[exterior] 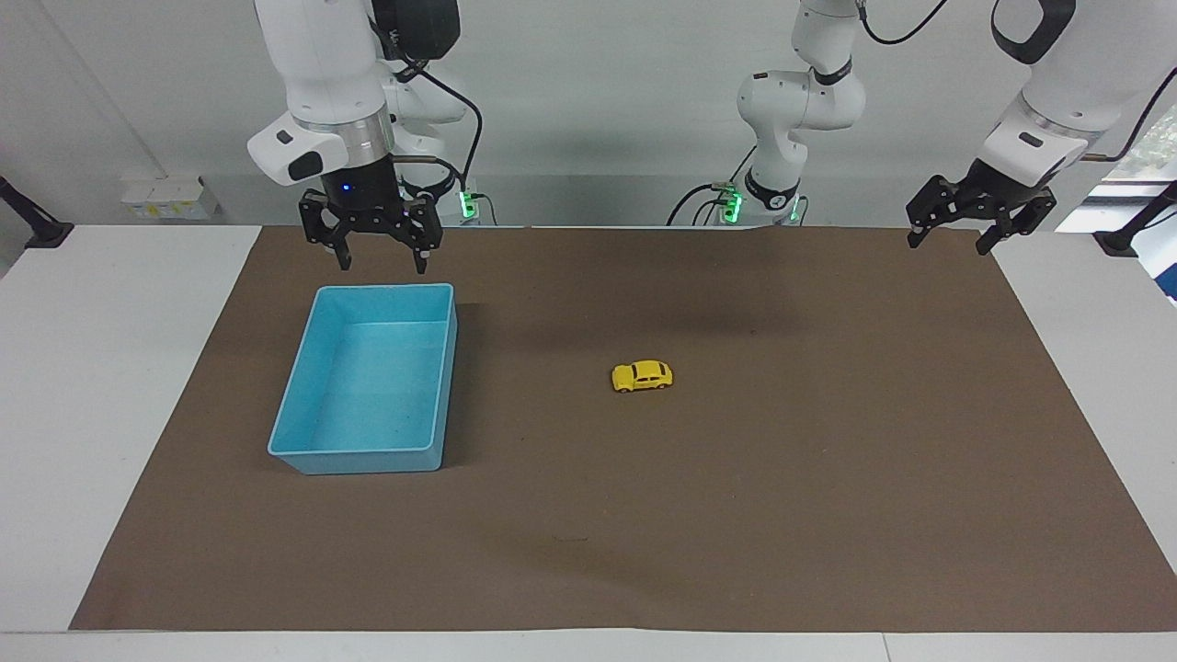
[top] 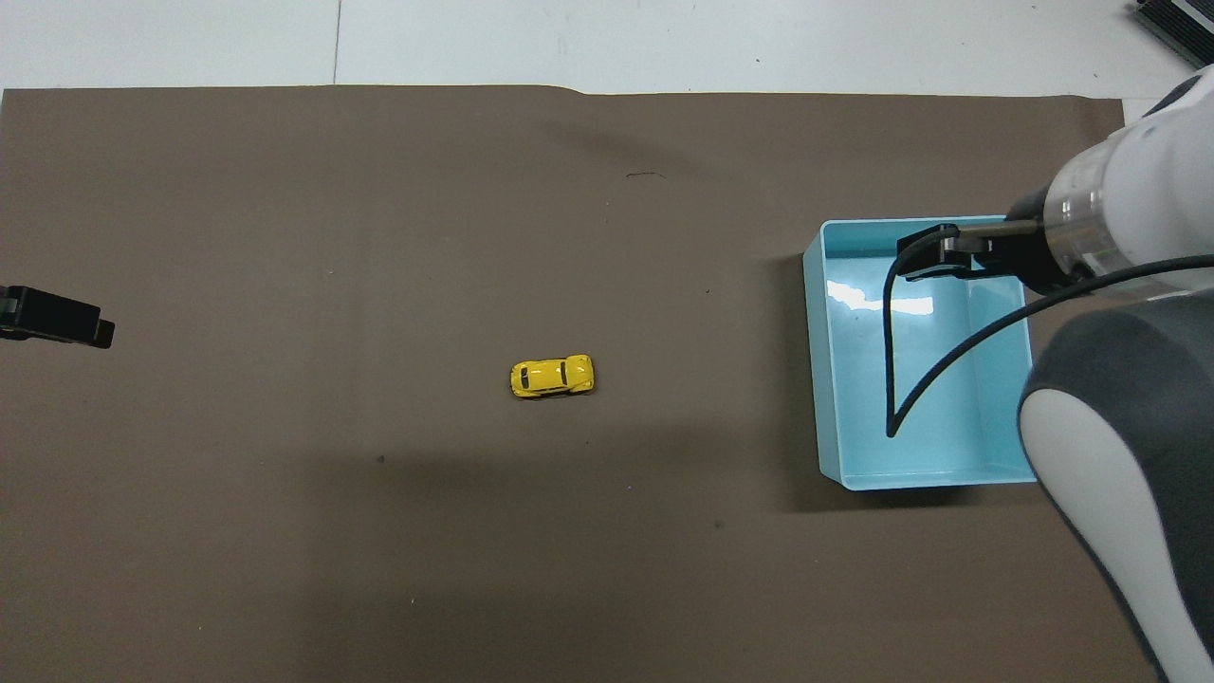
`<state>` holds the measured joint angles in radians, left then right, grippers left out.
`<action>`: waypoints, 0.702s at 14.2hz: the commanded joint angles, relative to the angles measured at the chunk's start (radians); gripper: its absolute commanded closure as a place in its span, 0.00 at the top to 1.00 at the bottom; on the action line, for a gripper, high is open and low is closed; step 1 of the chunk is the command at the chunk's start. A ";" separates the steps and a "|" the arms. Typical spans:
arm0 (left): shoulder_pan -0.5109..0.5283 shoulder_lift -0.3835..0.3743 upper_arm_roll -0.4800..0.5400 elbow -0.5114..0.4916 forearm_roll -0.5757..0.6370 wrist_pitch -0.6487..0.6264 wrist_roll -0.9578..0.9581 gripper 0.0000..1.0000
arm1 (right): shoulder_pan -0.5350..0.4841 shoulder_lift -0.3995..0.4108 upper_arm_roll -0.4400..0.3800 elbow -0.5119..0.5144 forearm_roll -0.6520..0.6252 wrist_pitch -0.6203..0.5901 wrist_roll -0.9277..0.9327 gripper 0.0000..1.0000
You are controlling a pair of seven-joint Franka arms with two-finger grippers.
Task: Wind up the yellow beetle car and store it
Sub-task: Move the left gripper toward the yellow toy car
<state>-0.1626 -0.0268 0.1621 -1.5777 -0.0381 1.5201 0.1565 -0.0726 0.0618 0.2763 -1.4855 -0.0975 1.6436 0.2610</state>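
Observation:
The yellow beetle car [exterior: 642,376] stands on its wheels on the brown mat near the middle of the table; it also shows in the overhead view [top: 552,377]. The blue bin [exterior: 368,460] is empty and sits toward the right arm's end of the table [top: 820,379]. My right gripper [exterior: 383,262] is open and empty, raised over the bin's end nearest the robots [top: 934,256]. My left gripper [exterior: 949,245] is open and empty, raised over the mat's edge at the left arm's end, well apart from the car; only its tip shows in the overhead view [top: 57,323].
The brown mat [exterior: 736,515] covers most of the white table. A black cable [top: 892,379] from the right arm hangs over the bin in the overhead view. Small white boxes [exterior: 170,198] stand at the table's edge by the right arm's end.

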 commanded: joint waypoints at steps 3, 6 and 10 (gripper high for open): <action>-0.003 -0.013 -0.001 -0.013 -0.002 -0.014 0.000 1.00 | -0.024 -0.016 -0.025 0.002 0.038 -0.031 0.011 1.00; -0.003 -0.013 -0.003 -0.013 -0.002 -0.011 0.000 1.00 | -0.030 -0.036 -0.031 -0.001 0.039 -0.065 0.007 1.00; -0.023 -0.002 -0.012 -0.016 0.004 -0.014 0.003 1.00 | -0.023 -0.036 -0.026 0.001 0.041 -0.065 0.009 1.00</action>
<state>-0.1647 -0.0252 0.1524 -1.5797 -0.0380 1.5147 0.1578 -0.0855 0.0353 0.2409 -1.4849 -0.0861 1.5920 0.2632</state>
